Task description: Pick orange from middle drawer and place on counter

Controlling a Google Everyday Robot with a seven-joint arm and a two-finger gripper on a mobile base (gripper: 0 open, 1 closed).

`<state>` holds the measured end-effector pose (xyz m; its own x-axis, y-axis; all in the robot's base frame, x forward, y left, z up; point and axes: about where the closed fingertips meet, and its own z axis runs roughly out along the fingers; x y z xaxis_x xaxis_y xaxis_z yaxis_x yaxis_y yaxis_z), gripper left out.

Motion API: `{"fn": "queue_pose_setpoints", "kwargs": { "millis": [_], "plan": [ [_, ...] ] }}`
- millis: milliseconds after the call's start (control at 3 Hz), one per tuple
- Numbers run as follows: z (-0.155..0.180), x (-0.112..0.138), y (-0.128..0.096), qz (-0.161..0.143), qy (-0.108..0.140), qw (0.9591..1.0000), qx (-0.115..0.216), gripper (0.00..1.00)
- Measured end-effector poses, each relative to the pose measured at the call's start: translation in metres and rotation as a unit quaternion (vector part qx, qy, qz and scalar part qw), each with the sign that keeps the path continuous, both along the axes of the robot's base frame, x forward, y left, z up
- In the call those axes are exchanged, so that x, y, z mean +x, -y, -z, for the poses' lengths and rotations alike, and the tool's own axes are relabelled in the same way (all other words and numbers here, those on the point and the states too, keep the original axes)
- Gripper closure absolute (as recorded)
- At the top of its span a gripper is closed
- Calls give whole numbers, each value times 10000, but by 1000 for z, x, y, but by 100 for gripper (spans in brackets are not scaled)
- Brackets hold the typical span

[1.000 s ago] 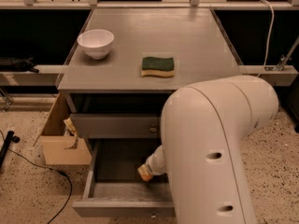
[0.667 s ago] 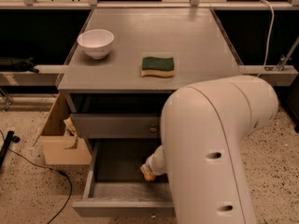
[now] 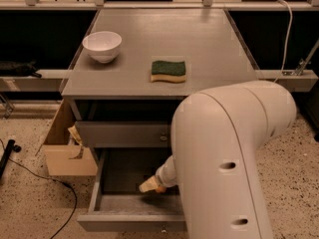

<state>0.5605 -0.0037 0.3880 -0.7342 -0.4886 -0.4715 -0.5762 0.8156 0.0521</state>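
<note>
In the open middle drawer [image 3: 117,205]: my hand [image 3: 149,185], low over the floor, barely shifted since a second ago. Orange [image 3: 160,189]: at its tip, not lifted. Grip: I cannot tell. Tabletop [image 3: 209,44]: awaiting fruit; I judge the pick unfinished.

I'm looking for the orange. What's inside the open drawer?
Inside the middle drawer the gripper is down right by the orange, which only peeks out. The robot's arm covers the drawer's right side, so that part is hidden.
</note>
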Motion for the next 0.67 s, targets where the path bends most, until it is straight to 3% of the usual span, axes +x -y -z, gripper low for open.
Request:
{"fn": "queue_pose_setpoints", "kwargs": {
  "millis": [667],
  "plan": [
    [28, -4, 26, 282, -200, 9992, -180, 0]
  ]
}}
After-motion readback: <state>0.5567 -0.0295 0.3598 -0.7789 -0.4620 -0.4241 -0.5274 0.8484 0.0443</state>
